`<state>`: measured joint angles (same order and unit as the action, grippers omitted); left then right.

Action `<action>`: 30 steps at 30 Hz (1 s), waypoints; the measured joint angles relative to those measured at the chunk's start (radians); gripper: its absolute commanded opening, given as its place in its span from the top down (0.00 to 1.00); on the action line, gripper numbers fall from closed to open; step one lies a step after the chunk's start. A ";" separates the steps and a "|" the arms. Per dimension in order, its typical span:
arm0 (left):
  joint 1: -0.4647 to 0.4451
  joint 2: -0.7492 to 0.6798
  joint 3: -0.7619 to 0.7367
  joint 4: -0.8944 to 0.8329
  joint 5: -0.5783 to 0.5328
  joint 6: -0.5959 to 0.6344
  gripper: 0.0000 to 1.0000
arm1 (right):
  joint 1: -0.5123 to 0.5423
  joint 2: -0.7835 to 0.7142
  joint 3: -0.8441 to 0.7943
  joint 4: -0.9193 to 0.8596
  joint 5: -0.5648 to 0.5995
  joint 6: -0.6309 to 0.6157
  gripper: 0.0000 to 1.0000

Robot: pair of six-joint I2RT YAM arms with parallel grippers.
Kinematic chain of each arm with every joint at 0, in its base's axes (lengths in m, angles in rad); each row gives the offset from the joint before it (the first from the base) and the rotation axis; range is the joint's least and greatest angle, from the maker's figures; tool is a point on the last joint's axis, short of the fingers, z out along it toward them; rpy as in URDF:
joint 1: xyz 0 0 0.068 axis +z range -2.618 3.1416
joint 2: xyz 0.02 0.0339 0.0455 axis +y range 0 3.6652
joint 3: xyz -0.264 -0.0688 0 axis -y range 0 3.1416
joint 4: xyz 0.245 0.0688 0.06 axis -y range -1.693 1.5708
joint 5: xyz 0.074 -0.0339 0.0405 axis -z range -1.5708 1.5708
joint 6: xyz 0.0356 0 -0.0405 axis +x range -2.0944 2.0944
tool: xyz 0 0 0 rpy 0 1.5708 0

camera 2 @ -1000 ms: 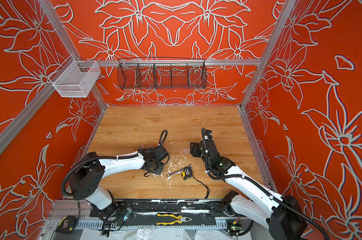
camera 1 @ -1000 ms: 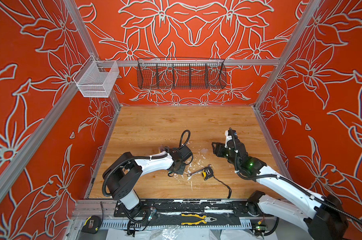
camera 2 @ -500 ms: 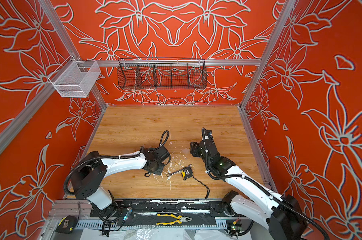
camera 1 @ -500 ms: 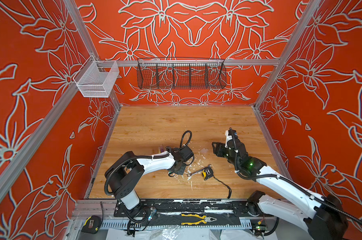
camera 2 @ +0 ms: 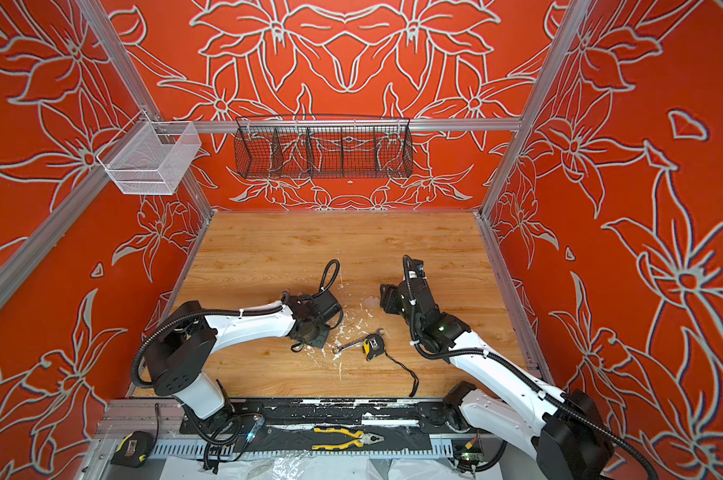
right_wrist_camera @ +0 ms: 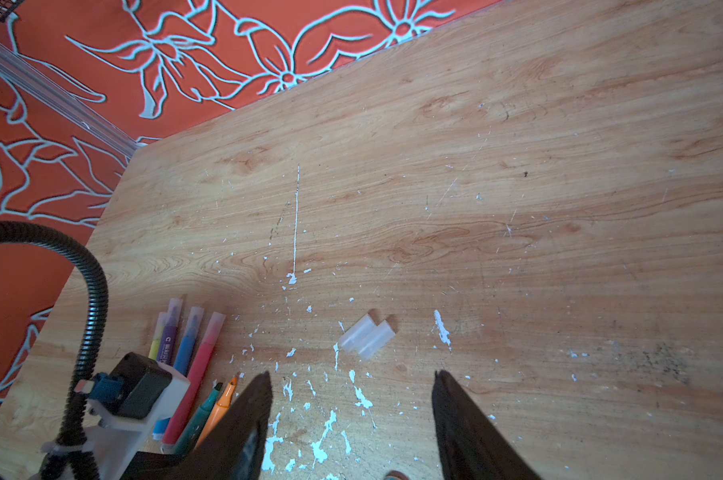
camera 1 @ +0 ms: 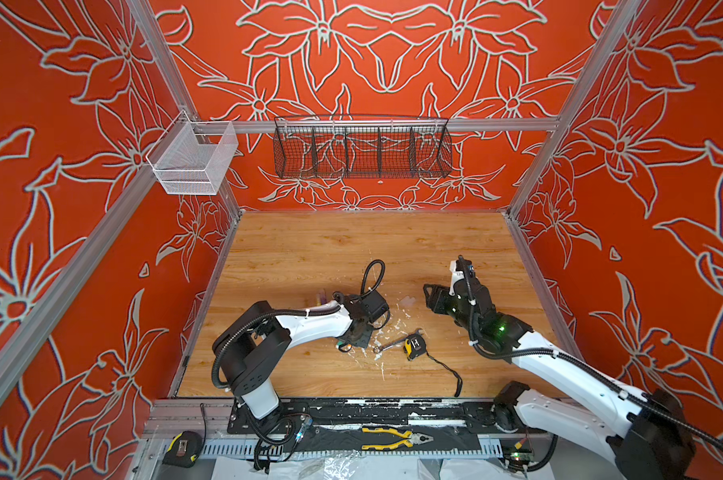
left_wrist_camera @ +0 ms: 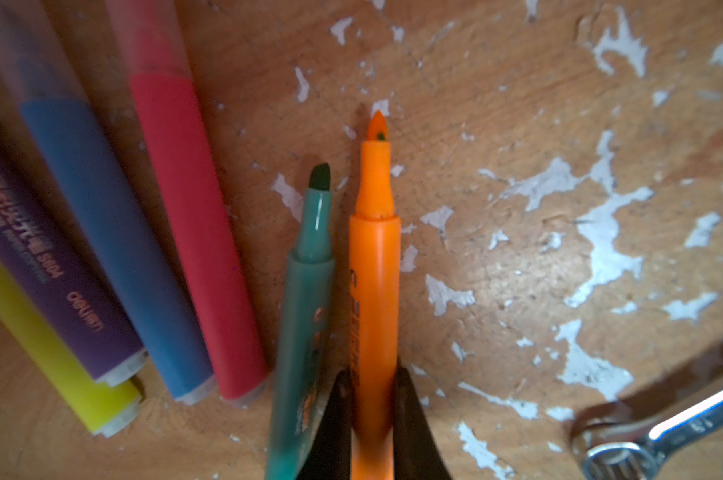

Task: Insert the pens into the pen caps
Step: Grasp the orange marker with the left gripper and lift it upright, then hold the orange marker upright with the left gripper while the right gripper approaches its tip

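My left gripper (left_wrist_camera: 372, 374) is shut on the barrel of the uncapped orange pen (left_wrist_camera: 375, 266), low over the wooden table (camera 1: 351, 249). The uncapped green pen (left_wrist_camera: 309, 291) lies right beside it, touching one finger. The pink (left_wrist_camera: 193, 232), blue (left_wrist_camera: 110, 232), purple (left_wrist_camera: 48, 270) and yellow (left_wrist_camera: 39, 349) pens lie side by side nearby with clear caps on. Two loose pen caps (right_wrist_camera: 366, 340) lie together on the table, just ahead of my open, empty right gripper (right_wrist_camera: 351, 376). In both top views the left gripper (camera 1: 353, 336) points down and the right gripper (camera 2: 386, 297) hovers.
A silver wrench (left_wrist_camera: 663, 428) and a yellow tape measure (camera 1: 411, 345) with a black cord lie between the arms. White paint flecks dot the wood. A black wire basket (camera 1: 361, 149) and a white mesh basket (camera 1: 193, 162) hang on the walls. Pliers (camera 1: 393, 436) rest on the front rail.
The left arm has shifted slightly over the pens. The right arm has stayed almost still.
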<state>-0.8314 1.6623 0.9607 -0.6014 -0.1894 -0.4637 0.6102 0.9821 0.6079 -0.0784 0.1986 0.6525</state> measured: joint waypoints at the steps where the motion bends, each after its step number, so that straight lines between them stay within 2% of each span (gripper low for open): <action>1: 0.000 -0.010 0.005 -0.007 0.001 0.004 1.00 | 0.000 -0.004 -0.002 0.000 0.000 0.002 0.38; 7: 0.000 -0.182 0.166 -0.060 0.023 0.029 1.00 | -0.018 -0.071 -0.028 0.000 -0.013 0.061 0.36; 11: 0.000 -0.311 0.248 0.013 0.087 0.025 1.00 | -0.039 -0.079 -0.027 0.026 -0.071 0.141 0.40; 15: 0.000 -0.338 0.260 0.079 0.117 0.018 1.00 | -0.040 -0.038 -0.022 0.077 -0.114 0.180 0.42; 19: 0.000 -0.332 0.173 0.220 0.052 0.048 1.00 | -0.045 -0.018 -0.046 0.145 -0.099 0.180 0.41; 23: 0.001 -0.334 -0.039 0.428 -0.016 0.136 1.00 | -0.055 0.017 -0.087 0.197 -0.101 0.176 0.41; 26: 0.001 -0.334 -0.130 0.476 -0.016 0.181 1.00 | -0.059 0.043 -0.109 0.261 -0.153 0.172 0.40; 30: 0.001 -0.350 -0.137 0.537 -0.002 0.213 1.00 | -0.059 0.069 -0.151 0.421 -0.254 0.168 0.39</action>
<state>-0.8307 1.3125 0.8238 -0.0643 -0.1909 -0.2504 0.5510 1.0508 0.4572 0.3428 -0.0559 0.8204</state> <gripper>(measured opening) 0.123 0.611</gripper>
